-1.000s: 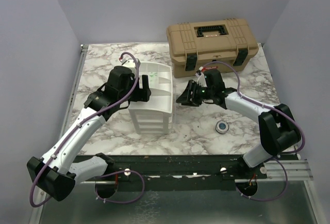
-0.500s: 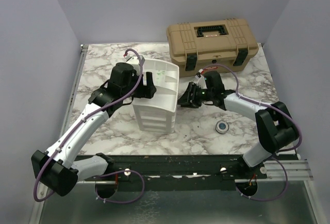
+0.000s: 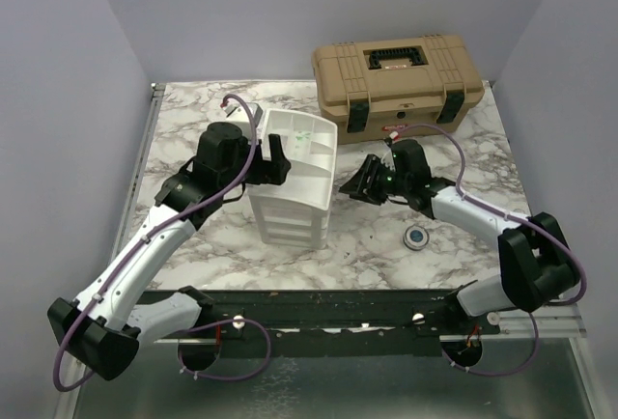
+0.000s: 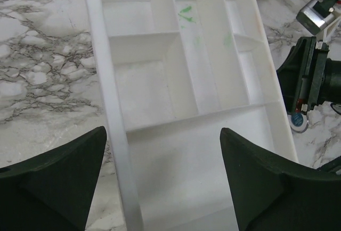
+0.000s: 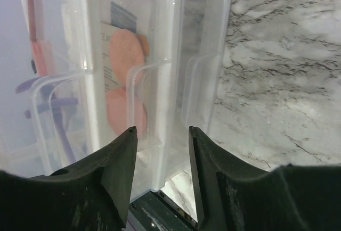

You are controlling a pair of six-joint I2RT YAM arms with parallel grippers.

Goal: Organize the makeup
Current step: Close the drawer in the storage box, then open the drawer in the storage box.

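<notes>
L gripper (image 4: pixel 165 188): jaws wide, nothing held, over near end of the top tray (image 4: pixel 99 39) of the white drawer unit (image 3: pixel 290 216).
R gripper (image 5: pixel 162 151): at unit's R side, approx half open, clear drawer front (image 5: pixel 160 82) just beyond the fingers. It's not pinched.
Pink discs (image 5: pixel 126 50): seen thru that drawer.
Blue-centred compact (image 3: pixel 416 237): on marble table (image 3: pixel 183 115) by R arm, apart from unit.
Tan toolbox (image 3: pixel 396 81): at back.

White drawer unit (image 3: pixel 294 202), tan toolbox (image 3: pixel 396 86), grey-veined marble table (image 3: pixel 183 110), salmon discs (image 5: pixel 125 50).
</notes>
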